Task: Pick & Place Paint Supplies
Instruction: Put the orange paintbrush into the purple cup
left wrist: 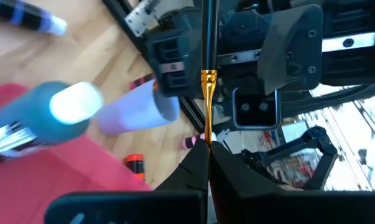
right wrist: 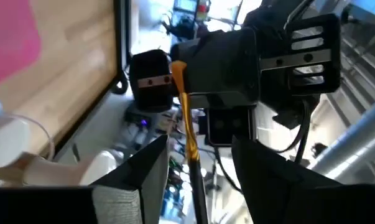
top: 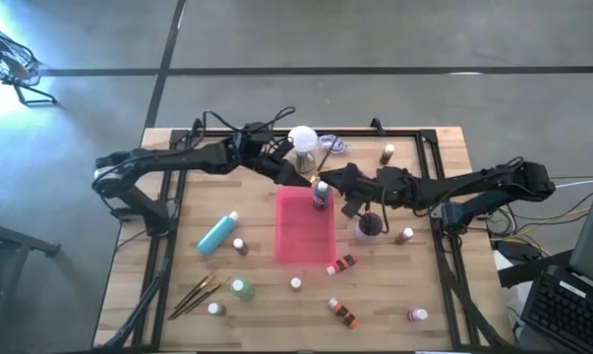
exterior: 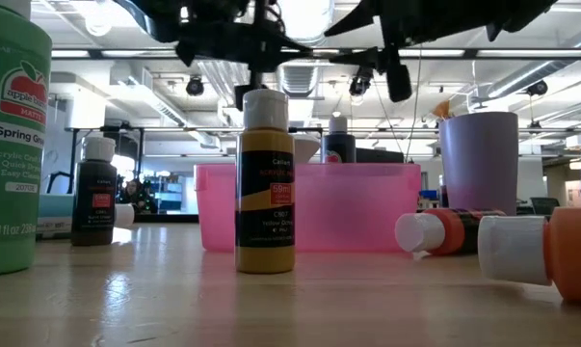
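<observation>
The left gripper (left wrist: 207,155) is clamped on a thin black-handled paintbrush with a gold ferrule (left wrist: 207,74), which runs straight out between the closed fingertips. In the high view this gripper (top: 311,180) is positioned above the 12 o'clock edge of the flat pink rectangular tray (top: 301,236), beside a dark white-capped bottle (top: 321,194) standing at that edge.

The right gripper (right wrist: 196,168) is held with its fingers apart, and the same brush shaft (right wrist: 190,146) is seen between them without visible contact. In the high view the right gripper (top: 337,183) faces the left one from the 3 o'clock side, the two nearly meeting over the tray's upper right corner.

A lilac plastic cup (top: 368,227) stands just beside the tray at 3 o'clock. A white ball-topped clear stand (top: 303,143) is located at 12 o'clock from the tray.

A larger teal bottle (top: 217,234) lies on the wooden table (top: 444,167) at 9 o'clock from the tray. Two thin brown-handled brushes (top: 196,293) lie at 7 o'clock, near a green white-capped bottle (top: 240,287). Small orange bottles (top: 343,313) lie at 5 o'clock. In the low view a yellow white-capped bottle (exterior: 265,183) stands upright in front of the tray.
</observation>
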`<state>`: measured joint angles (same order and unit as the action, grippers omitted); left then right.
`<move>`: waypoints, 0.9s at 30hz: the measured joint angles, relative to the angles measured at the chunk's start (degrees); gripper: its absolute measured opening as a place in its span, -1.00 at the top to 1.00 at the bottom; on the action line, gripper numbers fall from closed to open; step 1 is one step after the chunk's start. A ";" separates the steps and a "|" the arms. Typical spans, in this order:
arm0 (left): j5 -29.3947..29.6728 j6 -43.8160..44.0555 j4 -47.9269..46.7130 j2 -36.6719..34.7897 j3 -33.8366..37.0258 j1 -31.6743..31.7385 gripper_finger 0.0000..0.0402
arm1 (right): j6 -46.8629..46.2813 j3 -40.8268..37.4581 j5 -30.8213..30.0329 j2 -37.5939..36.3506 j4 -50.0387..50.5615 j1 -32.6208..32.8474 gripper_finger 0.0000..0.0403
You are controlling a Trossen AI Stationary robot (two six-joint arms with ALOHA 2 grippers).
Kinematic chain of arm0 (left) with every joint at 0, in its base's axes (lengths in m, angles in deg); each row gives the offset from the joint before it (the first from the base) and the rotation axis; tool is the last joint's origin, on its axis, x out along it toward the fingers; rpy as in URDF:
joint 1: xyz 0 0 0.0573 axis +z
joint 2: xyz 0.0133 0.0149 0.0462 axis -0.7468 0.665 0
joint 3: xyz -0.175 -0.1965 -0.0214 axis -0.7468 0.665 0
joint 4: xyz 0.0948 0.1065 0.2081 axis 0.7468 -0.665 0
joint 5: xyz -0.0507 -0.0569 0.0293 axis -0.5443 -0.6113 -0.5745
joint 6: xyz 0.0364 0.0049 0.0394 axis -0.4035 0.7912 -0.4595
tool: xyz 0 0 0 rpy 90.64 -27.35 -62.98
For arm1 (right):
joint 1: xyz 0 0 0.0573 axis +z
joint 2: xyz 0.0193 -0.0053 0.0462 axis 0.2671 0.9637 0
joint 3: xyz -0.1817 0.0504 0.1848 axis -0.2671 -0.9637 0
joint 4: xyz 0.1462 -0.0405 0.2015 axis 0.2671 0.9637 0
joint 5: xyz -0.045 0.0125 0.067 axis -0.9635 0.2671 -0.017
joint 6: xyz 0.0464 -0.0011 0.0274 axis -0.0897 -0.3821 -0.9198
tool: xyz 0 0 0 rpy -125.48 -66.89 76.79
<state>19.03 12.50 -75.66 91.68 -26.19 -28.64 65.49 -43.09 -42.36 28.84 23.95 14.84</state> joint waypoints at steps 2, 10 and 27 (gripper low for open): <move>-1.02 -0.44 -0.09 1.72 -1.82 -0.21 0.98 | 1.33 0.00 -0.43 1.15 -1.55 -0.04 0.17; -3.01 -2.60 -0.57 4.35 -5.47 -0.54 0.98 | 1.30 0.15 -3.18 3.70 -2.95 0.19 0.35; -1.79 -4.31 -0.52 4.02 -4.96 -0.54 0.98 | 0.76 0.11 -5.00 2.74 -2.89 2.78 0.93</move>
<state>17.24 8.19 -76.18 95.70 -31.15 -29.18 66.26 -42.98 -47.36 31.58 21.06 17.63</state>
